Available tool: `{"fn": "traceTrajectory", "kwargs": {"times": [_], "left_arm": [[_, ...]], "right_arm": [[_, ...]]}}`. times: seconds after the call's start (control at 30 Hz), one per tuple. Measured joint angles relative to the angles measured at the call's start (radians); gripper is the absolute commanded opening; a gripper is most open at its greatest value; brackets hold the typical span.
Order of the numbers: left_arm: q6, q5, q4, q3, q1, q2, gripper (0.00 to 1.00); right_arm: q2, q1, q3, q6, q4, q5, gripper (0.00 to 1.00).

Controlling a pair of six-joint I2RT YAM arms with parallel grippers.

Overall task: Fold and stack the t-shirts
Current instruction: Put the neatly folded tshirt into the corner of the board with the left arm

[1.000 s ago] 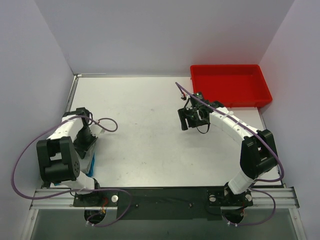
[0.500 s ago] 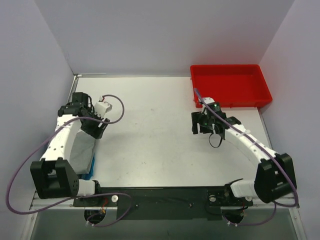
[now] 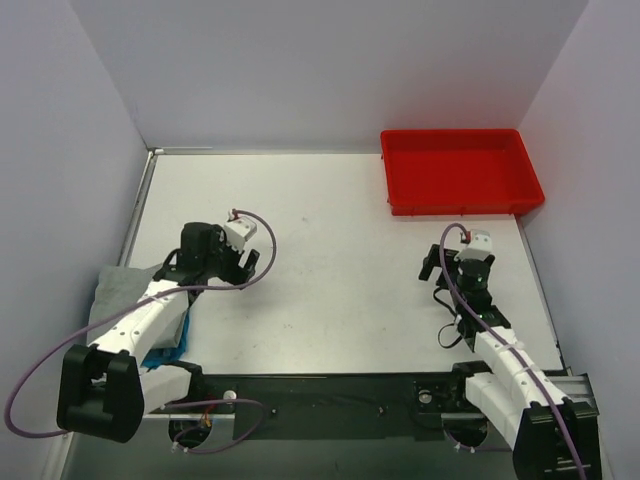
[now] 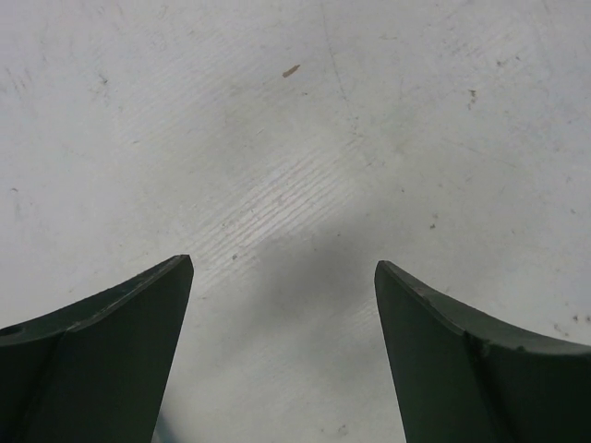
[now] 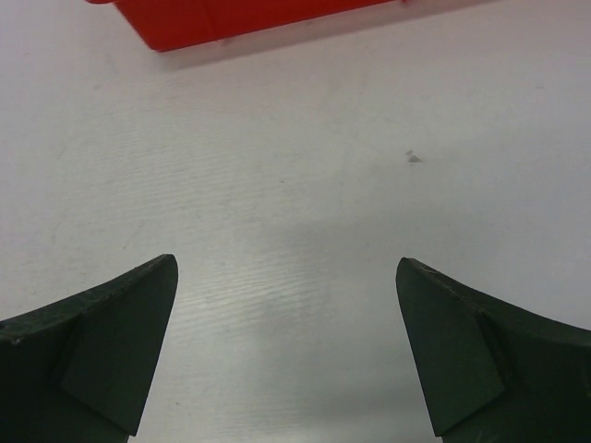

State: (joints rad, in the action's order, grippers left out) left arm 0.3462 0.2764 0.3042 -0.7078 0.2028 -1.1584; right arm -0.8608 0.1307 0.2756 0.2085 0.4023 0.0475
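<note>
Two shirts are all we can make out, and both lie in the near left corner of the worktop (image 3: pixel 320 300). A grey t-shirt (image 3: pixel 118 292) sits folded on top, and a blue t-shirt (image 3: pixel 172 342) shows beneath it along its near side, with the left arm (image 3: pixel 150 305) crossing part of the pile. We judge the stack was put there to leave the middle of the worktop for folding and to keep it within easy reach of that arm. The left hand (image 4: pixel 282 268) hangs over bare surface just inward of the pile, its jaws spread wide with nothing between them. The right hand (image 5: pixel 286 268) is toward the right edge, facing the red tray (image 3: pixel 455 211) in the far right corner. It too is spread wide and holds nothing, and its wrist view shows only bare worktop and the tray's near wall. We see no loose shirt on the worktop or in the tray, so we take the folding and stacking to be done or nearly so. Both hands stand apart from the cloth, where they would not disturb it.
</note>
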Motion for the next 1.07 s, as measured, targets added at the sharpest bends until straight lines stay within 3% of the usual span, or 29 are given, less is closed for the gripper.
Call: {"fn": "traceTrajectory", "kwargs": {"times": [0.13,0.37,0.7,1.07], "left_arm": [[-0.118,-0.069,-0.226,0.154,0.005,0.018,0.92],[-0.214,-0.158,-0.361,0.268,0.0,0.056,0.92],[-0.227,-0.274,-0.445,0.384,-0.001,0.092,0.93],[-0.234,-0.321,-0.476,0.401,-0.001,0.095,0.96]], "right_arm": [[0.052,-0.039,-0.108,-0.023,0.095,0.035,1.0],[0.053,-0.039,-0.21,-0.053,0.256,0.061,1.0],[-0.019,-0.039,-0.219,-0.061,0.334,0.061,1.0],[-0.021,-0.039,-0.219,-0.061,0.35,0.06,1.0]]}}
